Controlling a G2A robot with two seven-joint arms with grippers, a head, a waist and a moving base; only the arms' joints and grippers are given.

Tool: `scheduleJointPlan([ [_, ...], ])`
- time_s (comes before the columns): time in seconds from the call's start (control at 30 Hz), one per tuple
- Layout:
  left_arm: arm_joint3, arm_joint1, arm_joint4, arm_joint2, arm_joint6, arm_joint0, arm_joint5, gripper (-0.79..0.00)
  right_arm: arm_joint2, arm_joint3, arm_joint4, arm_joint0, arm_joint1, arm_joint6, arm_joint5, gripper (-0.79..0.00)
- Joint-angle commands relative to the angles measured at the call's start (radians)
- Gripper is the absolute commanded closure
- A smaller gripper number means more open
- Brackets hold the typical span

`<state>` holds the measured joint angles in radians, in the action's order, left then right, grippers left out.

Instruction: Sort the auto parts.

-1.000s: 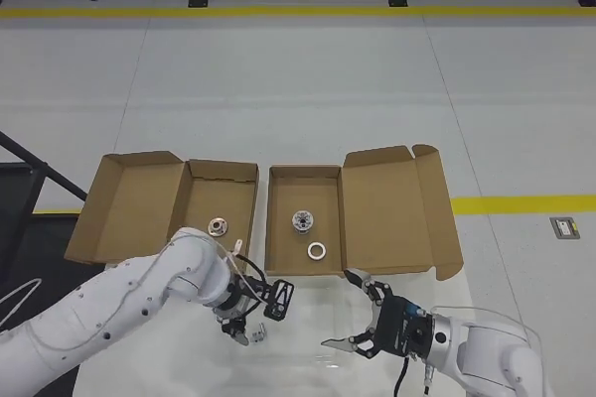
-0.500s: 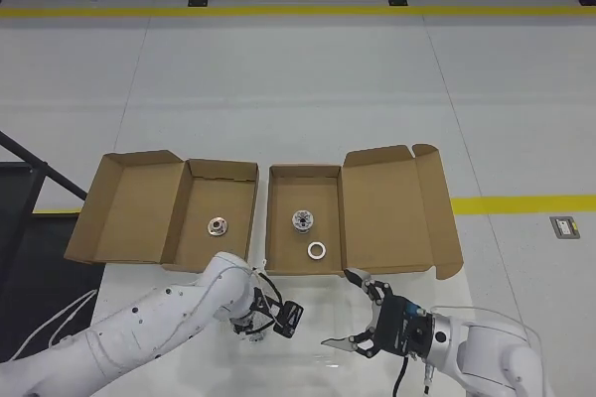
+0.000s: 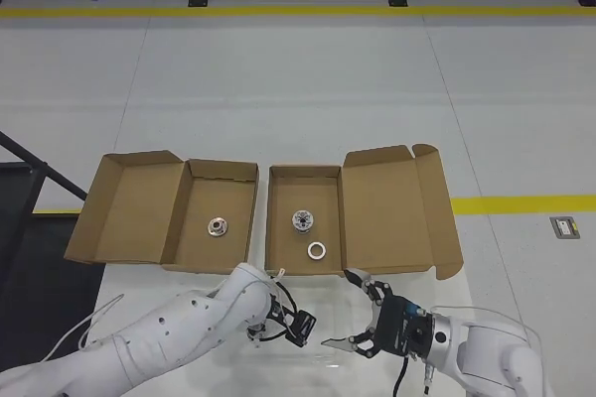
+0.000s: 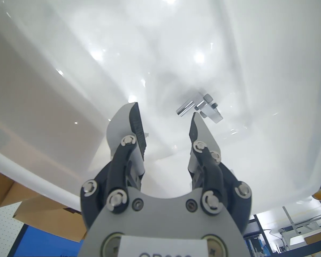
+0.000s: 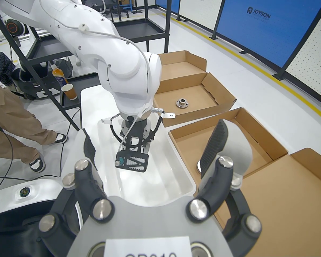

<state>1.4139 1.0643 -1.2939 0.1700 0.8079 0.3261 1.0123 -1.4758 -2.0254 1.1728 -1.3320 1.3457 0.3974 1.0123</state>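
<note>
The left pincer (image 4: pixel 164 124) hangs low inside the white tray (image 4: pixel 96 54), its jaws about half open and holding nothing. A small chrome part (image 4: pixel 199 108) lies on the tray floor just past one fingertip (image 4: pixel 196 127), outside the gap; whether they touch cannot be told. The right pincer (image 5: pixel 153 137) is spread wide and empty, just beside the tray and facing the left one. Beyond the left pincer an open cardboard box (image 3: pixel 228 198) holds a flanged hub (image 3: pixel 217 226). Beyond the right pincer a second box (image 3: pixel 298 194) holds a round metal part (image 3: pixel 302 219) and a ring (image 3: pixel 318 250).
</note>
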Motion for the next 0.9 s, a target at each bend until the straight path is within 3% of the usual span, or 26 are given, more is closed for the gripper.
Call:
scheduleJointPlan([
  [0.0,-0.006,0.005,-0.005,0.0,0.0,0.008,0.0,-0.388,0.0,0.0,0.0,0.0,0.0,0.0,0.0,-0.785],
  [0.47,-0.007,0.005,-0.006,0.0,0.0,0.009,0.0,-0.351,0.0,0.0,0.0,0.0,0.0,0.0,0.0,-0.785],
  [0.5,-0.007,0.005,-0.006,0.0,0.0,0.009,0.0,-0.366,0.0,0.0,0.0,0.0,0.0,0.0,0.0,-0.785],
  [0.53,-0.007,0.005,-0.006,0.0,0.0,0.009,0.0,-0.446,0.0,0.0,0.0,0.0,0.0,0.0,0.0,-0.785],
  [0.6,-0.007,0.005,-0.006,0.0,0.0,0.009,0.0,-0.785,0.0,0.0,0.0,0.0,0.0,0.0,0.0,-0.785],
  [0.87,-0.007,0.005,-0.006,0.0,0.0,0.009,0.0,-0.785,0.0,0.0,0.0,0.0,0.0,0.0,0.0,-0.785],
])
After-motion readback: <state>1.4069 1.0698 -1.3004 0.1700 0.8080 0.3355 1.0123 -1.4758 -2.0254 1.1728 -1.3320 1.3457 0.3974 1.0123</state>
